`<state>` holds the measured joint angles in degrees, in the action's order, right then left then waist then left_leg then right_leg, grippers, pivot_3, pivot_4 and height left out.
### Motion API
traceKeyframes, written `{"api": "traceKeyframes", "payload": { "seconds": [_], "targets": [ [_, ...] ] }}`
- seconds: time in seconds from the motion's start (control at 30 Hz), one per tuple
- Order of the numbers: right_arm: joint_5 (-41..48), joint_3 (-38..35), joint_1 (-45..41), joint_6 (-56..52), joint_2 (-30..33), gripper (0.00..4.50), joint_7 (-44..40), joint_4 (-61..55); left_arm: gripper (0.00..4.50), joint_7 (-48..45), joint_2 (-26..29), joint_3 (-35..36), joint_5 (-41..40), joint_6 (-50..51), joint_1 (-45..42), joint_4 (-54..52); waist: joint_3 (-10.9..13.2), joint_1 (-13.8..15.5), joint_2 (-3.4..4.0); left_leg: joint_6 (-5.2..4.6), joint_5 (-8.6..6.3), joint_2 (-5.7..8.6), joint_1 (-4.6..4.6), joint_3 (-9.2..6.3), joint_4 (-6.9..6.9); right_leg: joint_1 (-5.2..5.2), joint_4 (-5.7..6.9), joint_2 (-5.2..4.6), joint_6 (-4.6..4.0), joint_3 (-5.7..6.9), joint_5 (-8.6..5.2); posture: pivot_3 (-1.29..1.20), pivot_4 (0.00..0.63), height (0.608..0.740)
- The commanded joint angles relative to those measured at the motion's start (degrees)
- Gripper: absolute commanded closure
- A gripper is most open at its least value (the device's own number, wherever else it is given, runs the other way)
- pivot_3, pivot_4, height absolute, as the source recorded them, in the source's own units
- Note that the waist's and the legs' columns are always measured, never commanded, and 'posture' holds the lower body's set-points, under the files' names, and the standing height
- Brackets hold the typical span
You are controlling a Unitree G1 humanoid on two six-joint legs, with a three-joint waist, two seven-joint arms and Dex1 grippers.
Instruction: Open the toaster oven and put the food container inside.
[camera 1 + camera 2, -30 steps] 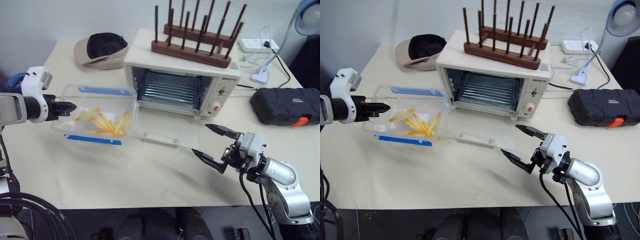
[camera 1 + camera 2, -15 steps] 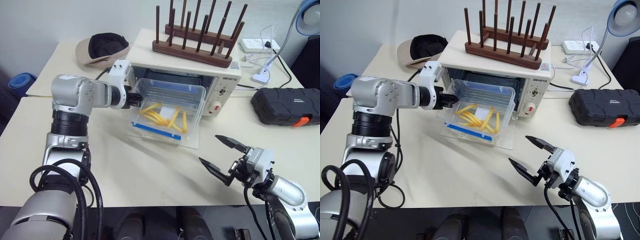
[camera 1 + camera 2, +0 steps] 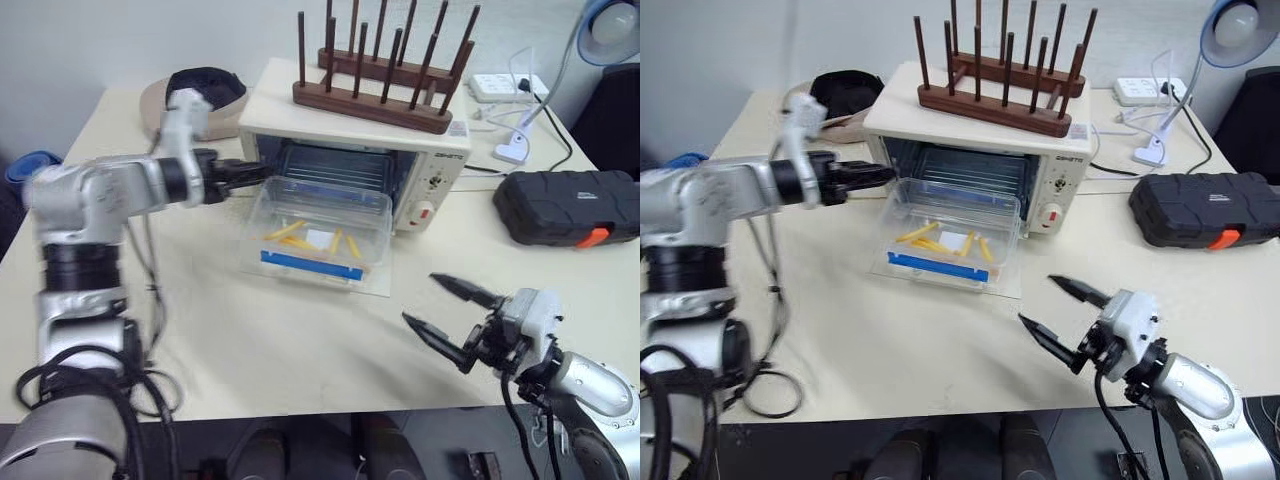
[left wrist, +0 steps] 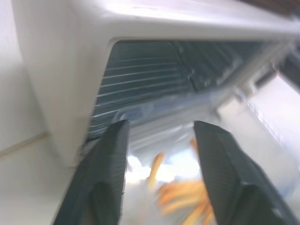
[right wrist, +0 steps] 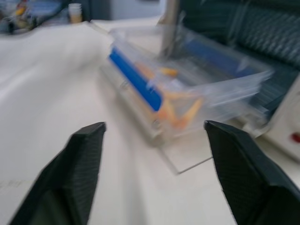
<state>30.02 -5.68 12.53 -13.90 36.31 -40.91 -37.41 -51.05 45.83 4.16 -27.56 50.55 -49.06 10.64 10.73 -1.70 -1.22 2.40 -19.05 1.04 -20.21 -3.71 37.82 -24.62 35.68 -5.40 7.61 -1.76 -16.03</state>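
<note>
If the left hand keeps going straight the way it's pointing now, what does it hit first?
Most likely the food container on the open door. The left hand points past the front left corner of the toaster oven, and its wrist view shows the container's rim just beyond its parted fingers, though depth is unclear.

A lab or office test setup is suggested: a plain cream bench (image 3: 250,340) against a bare wall, on which a toaster oven (image 3: 420,165), a power strip (image 3: 505,87), a desk lamp (image 3: 610,20) and a black case (image 3: 560,205) are set
</note>
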Motion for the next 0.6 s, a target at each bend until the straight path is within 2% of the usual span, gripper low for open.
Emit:
{"api": "traceKeyframes", "payload": {
  "seconds": [0.03, 0.13, 0.23, 0.47, 0.6],
  "targets": [
    [-2.0, 5.3, -3.1, -4.7, 0.5, 2.34, 1.5, -1.7, 3.49, -13.5, 4.0, -3.7, 4.8, -18.7, 5.4, -0.9, 0.0, 0.3, 0.0, -0.01, 0.01, 0.02, -0.01, 0.06, 0.03, 0.02, 0.01, -0.02, 0.0, 0.0, 0.0, 0.0, 0.15, 0.74],
    [-7.3, 11.5, -8.3, -7.1, 0.2, 3.38, 1.6, 2.7, 4.4, -19.6, 3.7, -5.6, 4.2, -23.0, 12.4, -2.4, 0.0, 1.4, -0.04, -0.1, -0.02, 0.05, -0.09, 0.25, 0.19, 0.14, -0.06, -0.03, 0.0, 0.04, 0.0, 0.0, 0.15, 0.74],
    [-10.4, 13.6, -15.9, -7.2, -2.7, 4.44, 3.6, 8.6, 4.5, -18.3, -1.0, -6.8, 4.1, -25.4, 15.5, -4.3, 0.0, 2.2, -0.07, -0.36, -0.16, 0.11, -0.22, 0.23, 0.37, 0.13, -0.11, -0.07, 0.01, 0.06, 0.01, 0.0, 0.15, 0.74],
    [-14.7, 13.1, -29.9, -4.2, -9.6, 4.49, 6.4, 21.5, 4.5, -7.2, -13.5, -7.7, 7.2, -26.0, 12.7, -1.0, 0.0, 2.3, -0.07, -0.41, -0.17, 0.12, -0.31, 0.29, 0.43, 0.04, -0.04, -0.06, 0.15, 0.04, 0.09, 0.0, 0.15, 0.74],
    [-16.5, 12.5, -35.3, -1.7, -12.5, 4.49, 7.4, 28.3, 4.5, 6.6, -22.2, -2.9, 8.8, -29.7, 8.1, 6.7, 0.0, 1.7, -0.08, -0.4, -0.16, 0.14, -0.34, 0.33, 0.45, 0.03, 0.08, -0.07, 0.2, 0.04, 0.12, 0.0, 0.15, 0.74]
  ]
}}
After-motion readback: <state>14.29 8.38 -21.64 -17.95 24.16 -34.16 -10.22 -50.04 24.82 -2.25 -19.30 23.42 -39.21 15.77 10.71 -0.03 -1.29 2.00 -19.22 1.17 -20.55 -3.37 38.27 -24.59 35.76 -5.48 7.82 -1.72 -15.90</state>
